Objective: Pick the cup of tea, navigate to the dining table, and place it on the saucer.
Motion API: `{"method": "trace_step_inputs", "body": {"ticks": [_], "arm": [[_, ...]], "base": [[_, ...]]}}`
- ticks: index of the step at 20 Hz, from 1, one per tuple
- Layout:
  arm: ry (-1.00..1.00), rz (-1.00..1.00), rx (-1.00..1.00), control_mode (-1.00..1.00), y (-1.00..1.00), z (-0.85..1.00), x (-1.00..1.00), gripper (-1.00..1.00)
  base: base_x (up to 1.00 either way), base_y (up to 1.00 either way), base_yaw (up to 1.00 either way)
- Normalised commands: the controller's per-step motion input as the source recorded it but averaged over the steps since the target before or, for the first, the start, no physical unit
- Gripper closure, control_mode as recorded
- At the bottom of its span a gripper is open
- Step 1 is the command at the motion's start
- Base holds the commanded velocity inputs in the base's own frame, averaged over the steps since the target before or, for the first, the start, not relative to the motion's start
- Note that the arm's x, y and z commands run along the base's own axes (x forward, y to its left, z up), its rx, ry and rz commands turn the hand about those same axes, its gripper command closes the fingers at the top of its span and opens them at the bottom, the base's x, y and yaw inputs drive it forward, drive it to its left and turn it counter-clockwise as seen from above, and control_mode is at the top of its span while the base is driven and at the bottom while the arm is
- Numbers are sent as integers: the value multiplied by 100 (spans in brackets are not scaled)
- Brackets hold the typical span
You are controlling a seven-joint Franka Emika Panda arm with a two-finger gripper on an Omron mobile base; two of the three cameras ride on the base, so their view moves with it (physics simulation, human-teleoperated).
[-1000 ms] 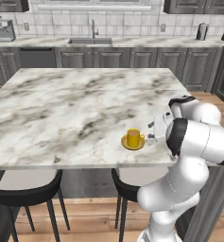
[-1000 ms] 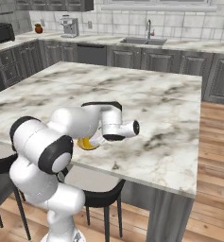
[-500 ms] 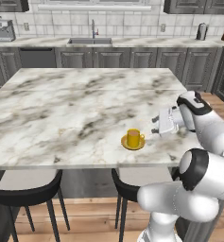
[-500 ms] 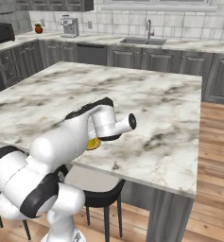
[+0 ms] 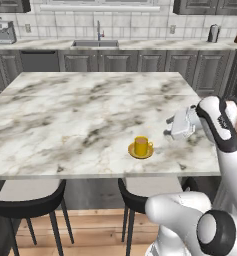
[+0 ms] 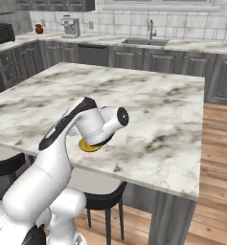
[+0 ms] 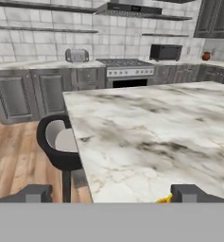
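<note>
The cup of tea (image 5: 141, 145) sits on the saucer (image 5: 140, 151); the pincer (image 5: 168, 127) hangs spread and empty beside it. Retreat should go sideways, clear of the handle.

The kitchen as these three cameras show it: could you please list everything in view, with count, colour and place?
cup of tea: one, yellow, on the saucer
saucer: one, yellow, near the dining table's front edge
dining table: one, white marble top
stools: two, black, under the table's front edge
sink with tap: one, grey, back counter
coffee machine: one, silver, back counter, left
toaster: one, silver, side counter
microwave: one, black, beside the stove
stove: one, silver
gripper: one, white, open, right of the cup, apart from it
</note>
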Motion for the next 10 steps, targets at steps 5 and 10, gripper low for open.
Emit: {"method": "trace_step_inputs", "body": {"ticks": [5, 10], "arm": [[1, -15, 0, -100, 16, 55, -60, -100], [0, -18, 0, -100, 10, 50, -68, -100]], "base": [[0, 0, 0], [0, 0, 0]]}}
